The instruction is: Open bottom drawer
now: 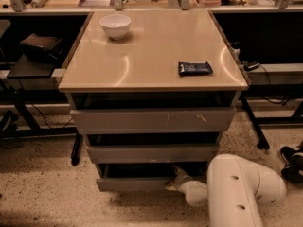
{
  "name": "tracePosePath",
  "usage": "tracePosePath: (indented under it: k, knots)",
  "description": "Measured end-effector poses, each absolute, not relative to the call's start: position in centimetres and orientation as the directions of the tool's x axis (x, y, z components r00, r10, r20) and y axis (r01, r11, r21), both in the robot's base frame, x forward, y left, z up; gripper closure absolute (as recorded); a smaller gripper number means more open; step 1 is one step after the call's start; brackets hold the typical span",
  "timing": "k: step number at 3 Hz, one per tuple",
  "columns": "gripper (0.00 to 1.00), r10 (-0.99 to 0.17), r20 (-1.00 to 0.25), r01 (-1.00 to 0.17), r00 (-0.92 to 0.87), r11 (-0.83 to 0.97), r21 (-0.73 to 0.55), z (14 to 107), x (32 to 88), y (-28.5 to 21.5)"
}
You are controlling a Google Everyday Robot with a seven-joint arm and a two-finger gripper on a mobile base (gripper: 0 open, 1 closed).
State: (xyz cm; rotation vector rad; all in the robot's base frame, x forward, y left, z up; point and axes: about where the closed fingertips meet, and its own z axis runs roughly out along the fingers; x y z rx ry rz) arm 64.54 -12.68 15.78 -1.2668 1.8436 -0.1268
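Observation:
The bottom drawer (135, 183) is the lowest grey front of the tan-topped cabinet (151, 56), just above the floor, with a dark gap above it. My white arm (239, 188) reaches in from the lower right. My gripper (176, 178) is at the right part of the drawer's top edge, reaching into the dark gap. Above it are the mid-sized grey front (151, 152) and the widest grey front with pale scratches (154, 120).
A white bowl (115, 25) and a dark snack packet (194, 68) lie on the cabinet top. Black table frames and legs (255, 126) flank the cabinet. A dark box (40, 46) sits on the left shelf. Speckled floor (42, 193) lies in front.

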Motion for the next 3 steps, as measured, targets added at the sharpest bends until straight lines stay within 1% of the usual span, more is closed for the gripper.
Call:
tracePosePath:
  k: [1,3]
  knots:
    - [1.00,-0.801,-0.590,-0.716,-0.105,0.473,-0.514,15.63,63.59,-13.00]
    - [1.00,-0.803,-0.587,-0.708,-0.108,0.477,-0.522,16.16,63.55,-13.24]
